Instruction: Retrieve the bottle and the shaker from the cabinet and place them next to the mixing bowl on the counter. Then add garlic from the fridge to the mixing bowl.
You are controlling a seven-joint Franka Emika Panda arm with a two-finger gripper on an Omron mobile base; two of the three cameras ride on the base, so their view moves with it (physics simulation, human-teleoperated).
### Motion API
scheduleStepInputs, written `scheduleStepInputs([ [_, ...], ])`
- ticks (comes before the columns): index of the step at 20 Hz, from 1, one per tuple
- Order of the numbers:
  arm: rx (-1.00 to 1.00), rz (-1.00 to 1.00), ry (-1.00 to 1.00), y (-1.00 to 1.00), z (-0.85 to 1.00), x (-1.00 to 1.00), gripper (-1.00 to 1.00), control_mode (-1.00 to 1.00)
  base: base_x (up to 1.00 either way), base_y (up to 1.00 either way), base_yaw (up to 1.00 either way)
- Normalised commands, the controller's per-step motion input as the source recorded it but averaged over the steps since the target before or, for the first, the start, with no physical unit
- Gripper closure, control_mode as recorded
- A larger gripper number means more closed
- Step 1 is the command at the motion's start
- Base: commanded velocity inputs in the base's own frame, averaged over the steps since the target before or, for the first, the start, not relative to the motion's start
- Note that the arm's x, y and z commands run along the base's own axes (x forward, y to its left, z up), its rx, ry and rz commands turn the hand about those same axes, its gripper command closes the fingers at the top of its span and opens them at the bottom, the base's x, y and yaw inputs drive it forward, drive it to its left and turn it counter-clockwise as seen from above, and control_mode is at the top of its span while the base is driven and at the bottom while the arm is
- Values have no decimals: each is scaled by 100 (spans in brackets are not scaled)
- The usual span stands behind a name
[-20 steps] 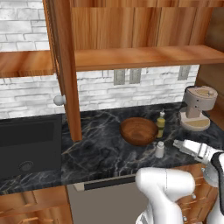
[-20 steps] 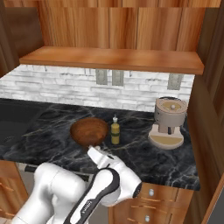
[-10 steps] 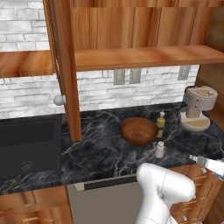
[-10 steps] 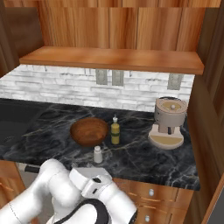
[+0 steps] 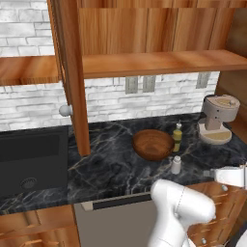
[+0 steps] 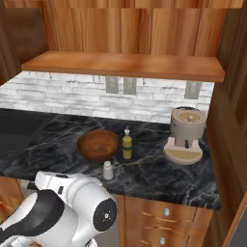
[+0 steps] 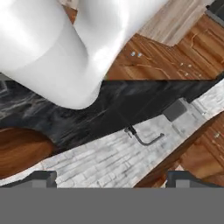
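Observation:
The brown wooden mixing bowl (image 5: pixel 153 144) (image 6: pixel 98 144) rests on the black marble counter (image 5: pixel 111 166) (image 6: pixel 159 176). Just right of the bowl stands the olive-yellow bottle (image 5: pixel 177 137) (image 6: pixel 127 144). The small grey shaker (image 5: pixel 176 165) (image 6: pixel 108 170) stands in front of the bottle, near the counter's front edge. Above, the cabinet (image 5: pixel 154 62) (image 6: pixel 125 65) has its door (image 5: pixel 72 77) swung open. In the hand view my gripper (image 7: pixel 111 179) is open with nothing between its fingertips (image 7: pixel 41 177). Its camera looks across counter and brick wall. Garlic and fridge are out of view.
A beige coffee machine (image 5: pixel 217 120) (image 6: pixel 185 135) stands at the counter's right end. A dark sink (image 5: pixel 29 154) lies left of the cabinet door, and a faucet (image 7: pixel 142 136) appears in the hand view. Drawer units (image 6: pixel 164 226) sit below the counter. My white arm (image 5: pixel 183 207) (image 6: pixel 72 212) hangs before the counter edge.
My hand has drawn back from the shaker, swinging right and down off the counter. The shaker, bottle and bowl have stayed put.

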Motion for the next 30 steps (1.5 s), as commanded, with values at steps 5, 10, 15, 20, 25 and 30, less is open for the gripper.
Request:
scheduleStepInputs([
  [5,-74,-2,0,11,6,2,-100,-100,0,0,0],
  [10,-63,-1,1,4,-41,14,-100,-100,0,0,0],
  [15,-54,0,-2,4,-93,10,-100,-100,0,0,0],
  [20,-10,0,-3,-2,-57,14,-100,-100,0,0,0],
  [25,1,2,-4,-13,-2,1,-100,-100,0,0,0],
  [30,0,3,-3,-1,0,0,-100,-100,0,0,0],
])
